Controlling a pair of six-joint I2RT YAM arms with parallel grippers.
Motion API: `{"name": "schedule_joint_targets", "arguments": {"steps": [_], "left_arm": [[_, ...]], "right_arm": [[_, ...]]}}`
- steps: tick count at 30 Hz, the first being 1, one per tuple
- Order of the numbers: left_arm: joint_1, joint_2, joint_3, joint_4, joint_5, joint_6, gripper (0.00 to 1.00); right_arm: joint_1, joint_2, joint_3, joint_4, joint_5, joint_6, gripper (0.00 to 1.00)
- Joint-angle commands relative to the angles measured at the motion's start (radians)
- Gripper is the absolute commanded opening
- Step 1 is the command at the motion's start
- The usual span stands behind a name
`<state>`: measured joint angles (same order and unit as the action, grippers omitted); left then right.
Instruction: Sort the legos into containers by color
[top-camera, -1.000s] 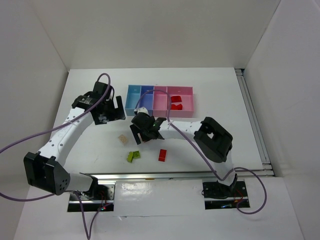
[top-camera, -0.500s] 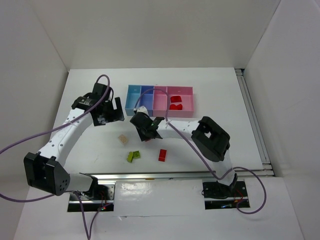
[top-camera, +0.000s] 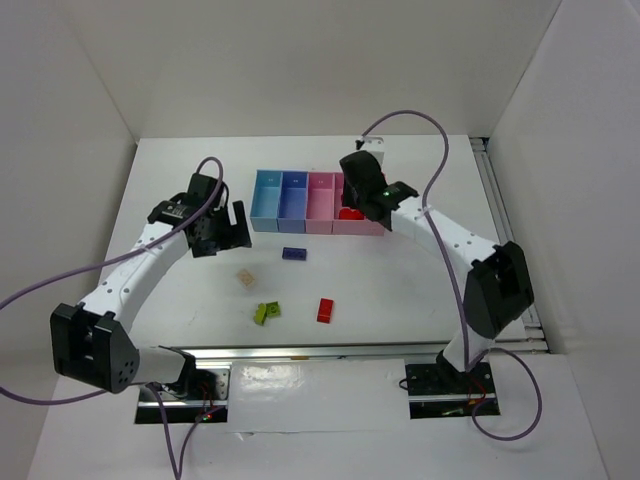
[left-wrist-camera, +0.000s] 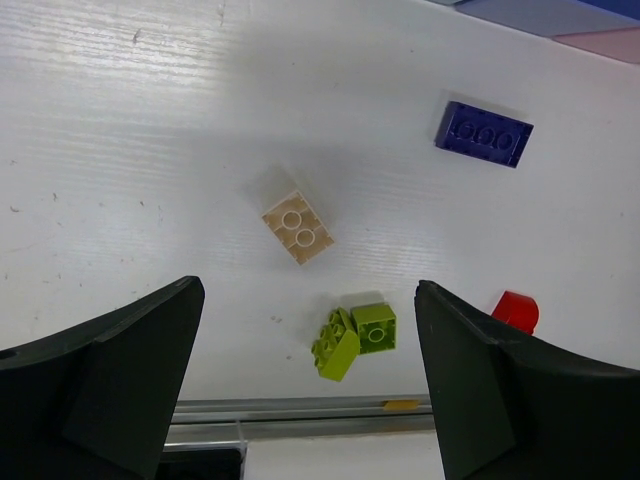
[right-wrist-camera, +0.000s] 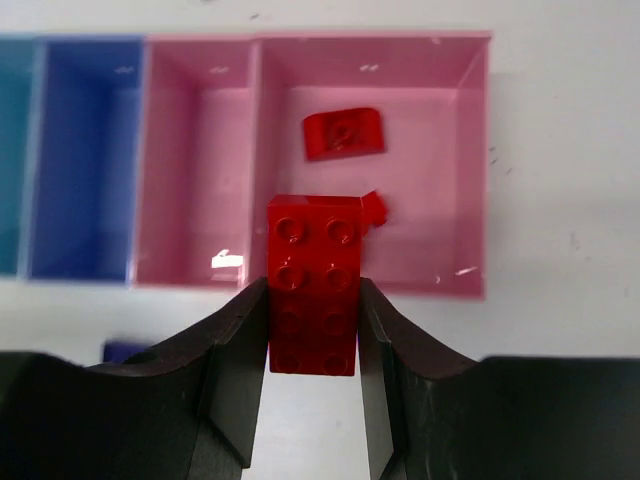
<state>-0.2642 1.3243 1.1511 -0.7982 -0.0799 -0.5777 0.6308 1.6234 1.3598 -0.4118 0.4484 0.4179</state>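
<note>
My right gripper (right-wrist-camera: 313, 300) is shut on a red lego (right-wrist-camera: 313, 270) and hangs at the near rim of the wider pink tray (right-wrist-camera: 475, 150), which holds two red pieces (right-wrist-camera: 343, 133). The top view shows that gripper (top-camera: 358, 205) over the same tray (top-camera: 345, 228). The narrow pink (right-wrist-camera: 195, 160), periwinkle (right-wrist-camera: 85, 150) and light blue (right-wrist-camera: 15, 150) trays continue to the left. My left gripper (left-wrist-camera: 308, 292) is open above the table. Below it lie a beige lego (left-wrist-camera: 298, 227), two lime green ones (left-wrist-camera: 352, 338), a dark blue one (left-wrist-camera: 483, 132) and a red one (left-wrist-camera: 516, 310).
White walls close in the table at the back and both sides. A metal rail (top-camera: 505, 240) runs along the right edge and another (left-wrist-camera: 300, 415) along the near edge. A purple cable (top-camera: 400, 118) loops above the right arm.
The right arm has swung from the middle of the table to the wider pink tray, jaws now shut on a red brick. The dark blue brick lies uncovered. The left arm barely moved.
</note>
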Motion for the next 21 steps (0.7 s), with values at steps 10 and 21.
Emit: {"name": "schedule_joint_targets", "arguments": {"steps": [10, 21], "left_arm": [[0.017, 0.047, -0.028, 0.044, -0.041, 0.027, 0.97], [0.028, 0.016, -0.087, 0.077, 0.028, -0.005, 0.97]], "right_arm": [[-0.138, 0.243, 0.240, 0.031, 0.018, -0.067, 0.89], [0.174, -0.103, -0.212, -0.151, -0.034, 0.240, 0.84]]}}
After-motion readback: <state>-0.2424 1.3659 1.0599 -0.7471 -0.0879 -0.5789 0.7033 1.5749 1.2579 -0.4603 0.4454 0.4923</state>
